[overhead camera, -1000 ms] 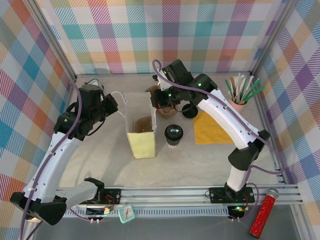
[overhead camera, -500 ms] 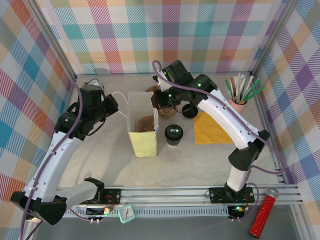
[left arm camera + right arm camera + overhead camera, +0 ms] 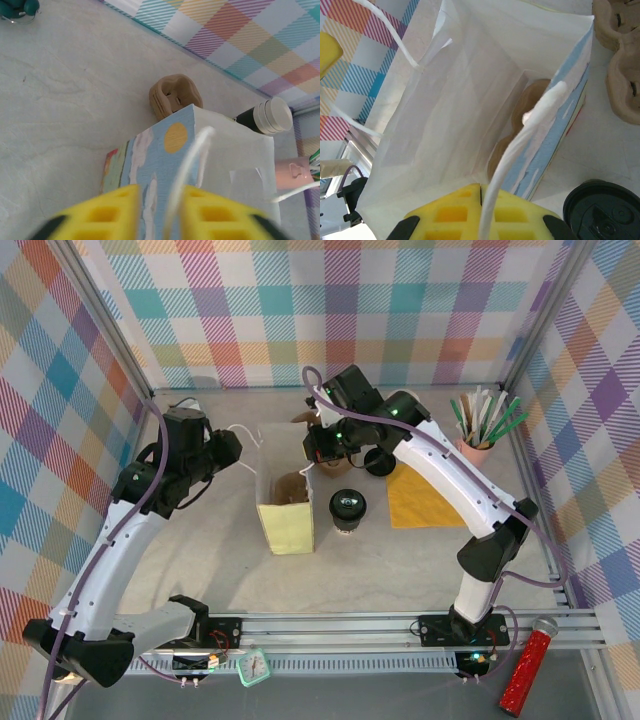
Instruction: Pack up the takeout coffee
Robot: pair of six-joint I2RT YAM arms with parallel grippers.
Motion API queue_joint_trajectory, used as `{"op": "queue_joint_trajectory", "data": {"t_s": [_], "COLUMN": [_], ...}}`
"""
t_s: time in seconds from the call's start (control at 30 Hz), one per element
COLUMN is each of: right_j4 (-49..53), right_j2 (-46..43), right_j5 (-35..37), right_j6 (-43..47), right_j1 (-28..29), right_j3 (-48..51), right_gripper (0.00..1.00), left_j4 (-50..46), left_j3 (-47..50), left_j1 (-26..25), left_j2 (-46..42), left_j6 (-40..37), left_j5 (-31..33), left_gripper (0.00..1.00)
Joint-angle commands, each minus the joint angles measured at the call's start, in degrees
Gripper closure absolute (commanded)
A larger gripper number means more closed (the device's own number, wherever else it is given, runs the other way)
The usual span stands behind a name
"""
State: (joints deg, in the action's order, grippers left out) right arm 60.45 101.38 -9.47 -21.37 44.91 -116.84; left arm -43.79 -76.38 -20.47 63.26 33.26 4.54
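Takeout coffee (image 3: 348, 508), frame centre, looked light, crushable, slick-lidded; your best hold was its wall below the lid; right pincer (image 3: 481, 191) clamped bag handle (image 3: 540, 117), left pincer (image 3: 160, 195) parted.

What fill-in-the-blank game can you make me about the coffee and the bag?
1. The takeout coffee has a shiny lid coloured ___.
2. It stands on the table, outside the paper ___.
3. The right gripper is shut on the paper bag's white ___.
Missing words: black, bag, handle.
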Motion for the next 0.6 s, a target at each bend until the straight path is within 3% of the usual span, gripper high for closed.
{"op": "queue_joint_trajectory", "data": {"t_s": [0.0,0.2,0.37,0.57], "right_j4": [-0.83,-1.47,-1.63,-2.67], "right_j2": [-2.29,-2.31,-2.72,-3.11], "right_j5": [-0.01,-0.08,-0.02,-0.28], "right_j6": [0.1,-0.01,-0.04,-0.23], "right_j1": [0.07,0.01,0.01,0.01], "right_j3": [0.82,1.78,2.05,3.35], "right_gripper": [1.0,1.0,1.0,1.0], "left_j4": [-3.73,-18.06,-28.67,-36.68], "left_j3": [-3.79,-14.46,-25.22,-36.7], "left_j1": [0.32,0.3,-1.34,-10.29], "left_j2": [0.7,3.97,8.47,14.9], "left_j6": [-1.71,-3.4,-3.14,-2.04], "left_j5": [-1.55,-0.89,-1.22,4.58], "left_gripper": [0.53,0.21,0.18,0.25]}}
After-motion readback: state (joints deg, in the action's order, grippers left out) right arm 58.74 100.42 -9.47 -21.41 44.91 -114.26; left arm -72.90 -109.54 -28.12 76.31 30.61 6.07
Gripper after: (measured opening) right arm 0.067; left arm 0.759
